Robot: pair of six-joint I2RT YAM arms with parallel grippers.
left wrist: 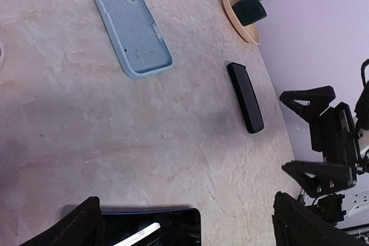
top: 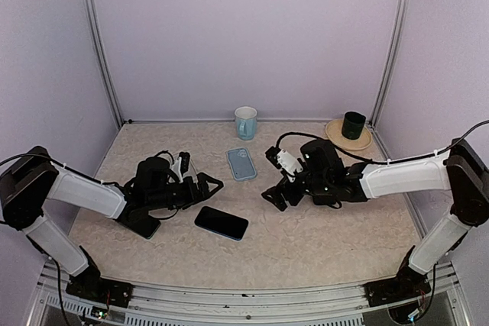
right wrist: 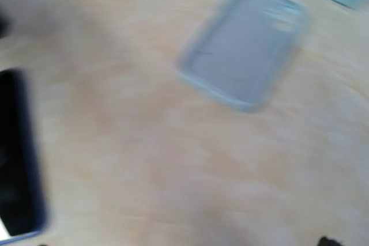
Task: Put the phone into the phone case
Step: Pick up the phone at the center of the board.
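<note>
On the left of the worktop [top: 321, 242], the left gripper [left wrist: 184, 200] is held low with its jaws spread wide and nothing is gripped between them. In the left wrist view, 1 end of the phone is seen at the bottom edge, in the gap between the 2 fingers but clear of both.

The phone [top: 221, 222], dark and with its screen up, is laid flat on the worktop just right of the left gripper and nearer the front edge. The phone case [top: 241, 163], pale blue and with its open side up, is laid flat farther back, apart from the phone. Behind the case, a light blue mug [top: 245, 122] is stood upright near the back wall.

A black oblong object [left wrist: 245, 97] is seen on the worktop right of the case; what it is cannot be told.

The right gripper [left wrist: 282, 132] is also held low, its jaws wide apart and empty. The right wrist view is blurred; the phone, case and part of the mug are made out there.

At the far right corner, a dark cup [top: 353, 124] is stood on a tan saucer [top: 335, 132].
</note>
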